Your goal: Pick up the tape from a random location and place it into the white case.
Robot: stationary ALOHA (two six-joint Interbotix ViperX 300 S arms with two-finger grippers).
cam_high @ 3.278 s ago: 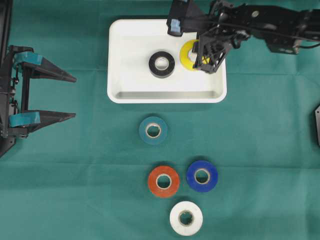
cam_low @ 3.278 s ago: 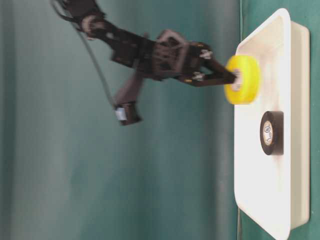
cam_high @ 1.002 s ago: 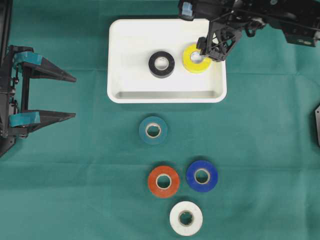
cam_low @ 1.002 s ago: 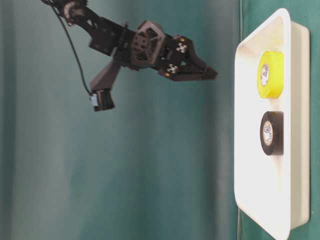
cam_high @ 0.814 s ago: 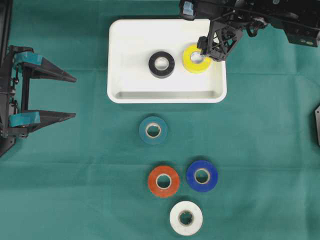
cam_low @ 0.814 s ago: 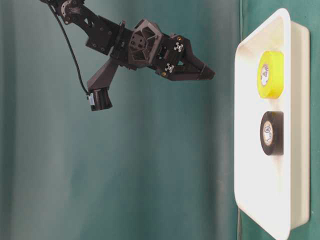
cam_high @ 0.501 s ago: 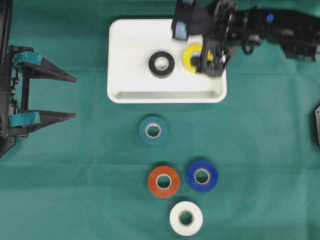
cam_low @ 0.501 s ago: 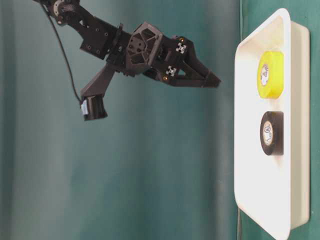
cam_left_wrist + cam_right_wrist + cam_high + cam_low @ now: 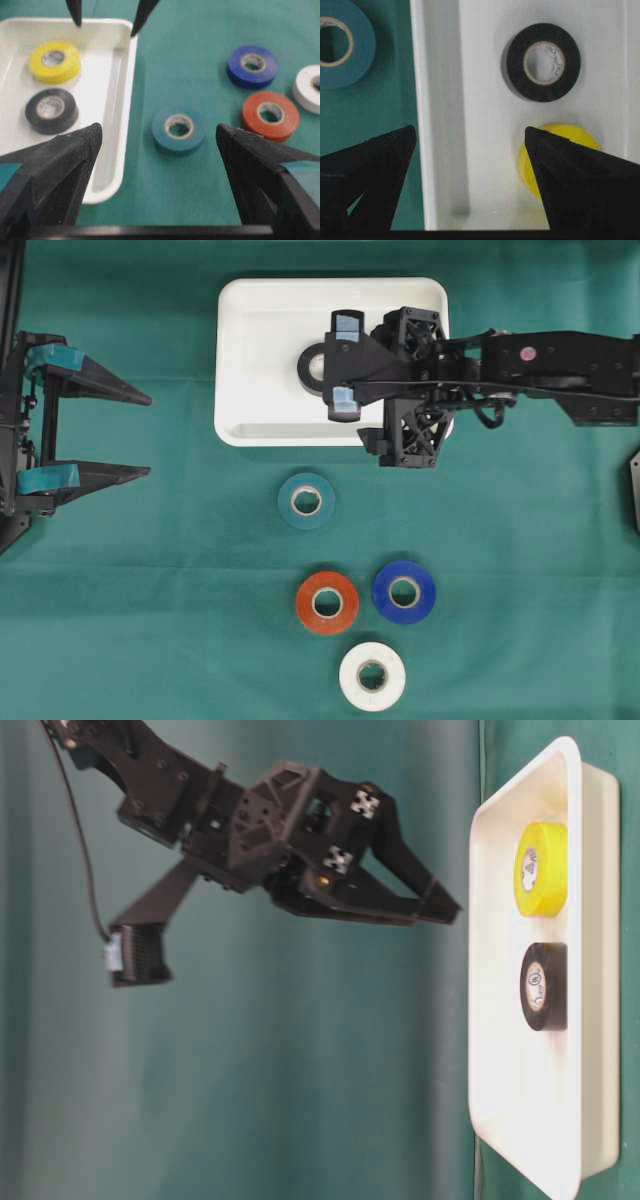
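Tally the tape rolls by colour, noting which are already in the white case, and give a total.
In the white case:
yellow roll: 1
black roll: 1
On the cloth:
teal roll: 1
orange roll: 1
blue roll: 1
white roll: 1
Total: 6

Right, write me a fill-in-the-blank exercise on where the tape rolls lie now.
1. Inside the white case lie the black roll and the ____ roll.
2. ____ rolls lie on the green cloth outside the case.
3. The roll on the cloth nearest the case is the ____ one.
4. The right hand, above the case, holds ____.

Missing words: yellow; four; teal; nothing
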